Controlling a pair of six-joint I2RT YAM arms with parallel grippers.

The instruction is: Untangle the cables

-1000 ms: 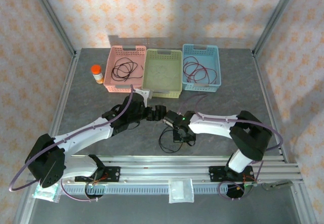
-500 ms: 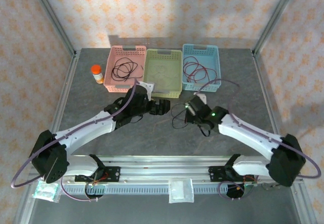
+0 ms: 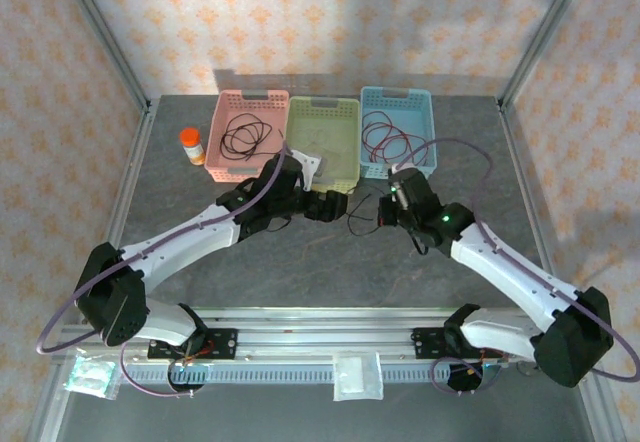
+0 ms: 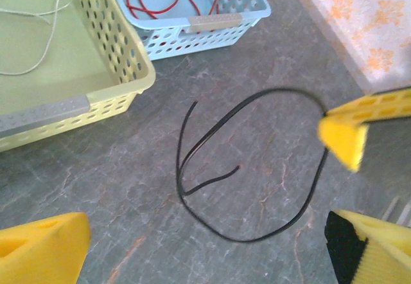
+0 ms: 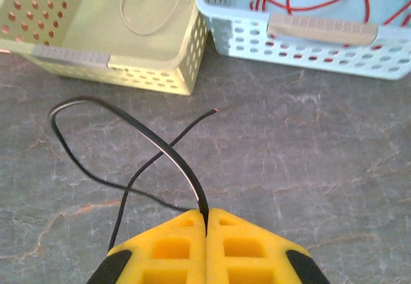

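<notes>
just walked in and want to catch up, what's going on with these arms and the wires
Two robot arms are sorting out cables on a grey table. The right gripper has its jaws shut on a black cable, most of which hangs looped in the air in front of the baskets. The left gripper hovers close by, jaws open, holding nothing. The pink basket holds a dark cable, the yellow-green basket a white cable, the blue basket red cables.

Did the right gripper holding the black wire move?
Yes. The right gripper moved away from the arm bases and rightward, ending close to the blue basket, with the black cable pinched.
</notes>
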